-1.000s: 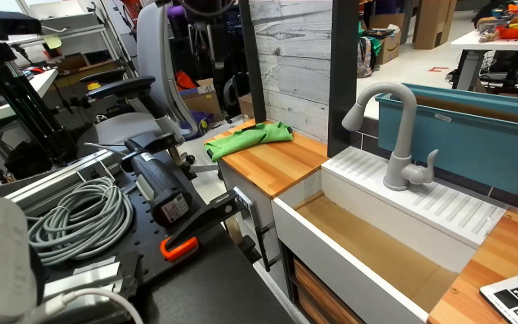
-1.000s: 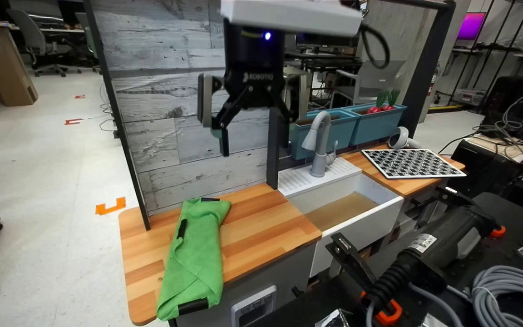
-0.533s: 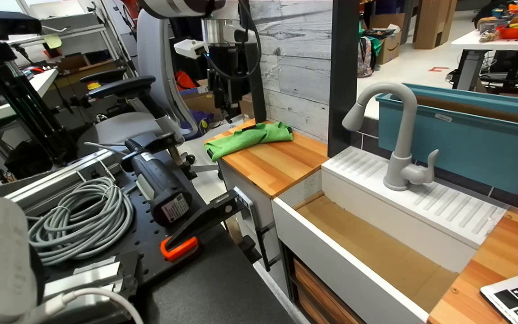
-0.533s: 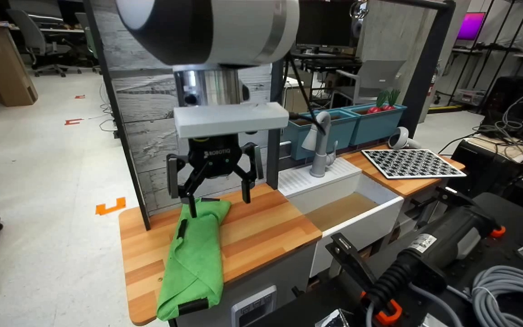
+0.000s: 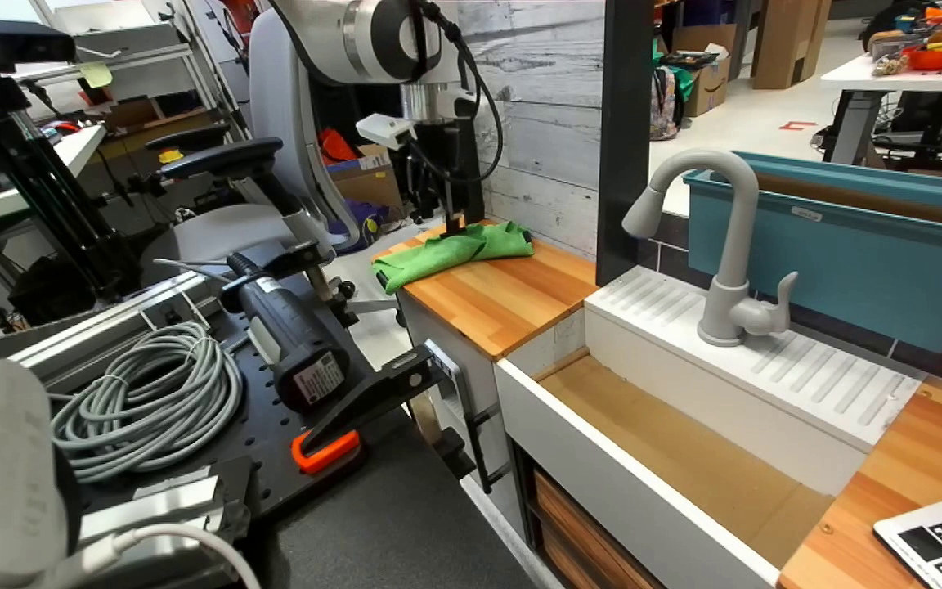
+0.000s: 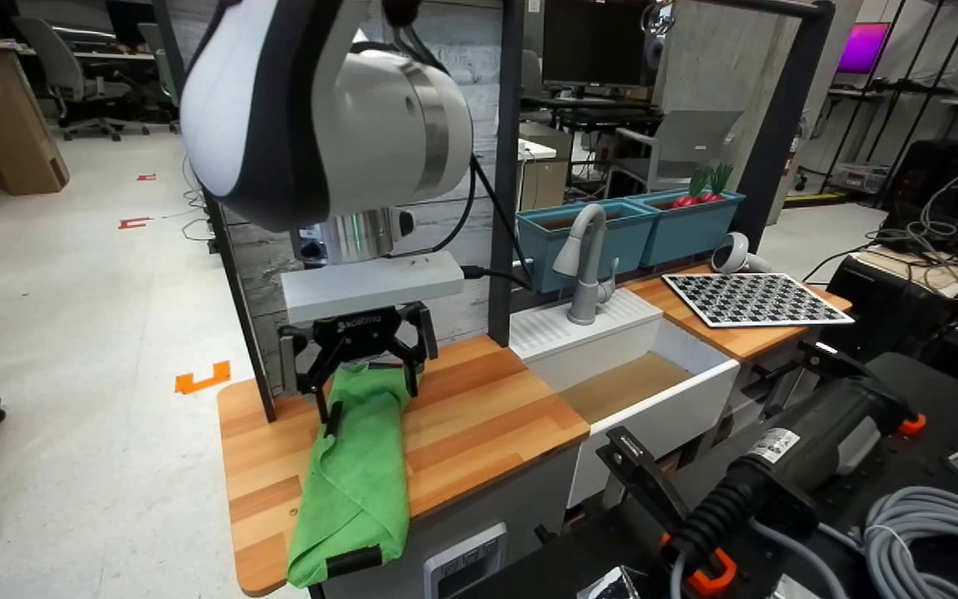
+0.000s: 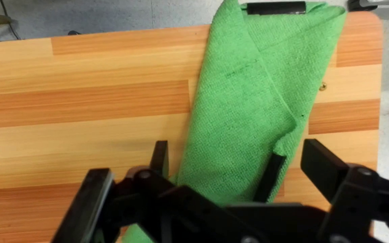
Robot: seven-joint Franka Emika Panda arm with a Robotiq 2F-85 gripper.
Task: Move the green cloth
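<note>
Green cloth (image 6: 354, 491) folded on wooden countertop (image 6: 487, 408), left of sink (image 6: 662, 437) in both exterior views; near end juts past countertop edge, far end by plank wall (image 5: 549, 139). Gripper (image 6: 367, 401) points down over far part. 2 fingers (image 7: 322, 168) spread wide, 1 each side of cloth in wrist view.

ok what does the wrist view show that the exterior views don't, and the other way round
Only the wrist view: a tiny dark speck on the green cloth, and the cross slot of the brass-coloured screw beside it.

Only the exterior views: both have the grey faucet, white sink, teal planter and checkered fiducial board; red radishes appear in an exterior view.

Shared: the cloth with its black strips, the wooden countertop under it, and the pincer.
</note>
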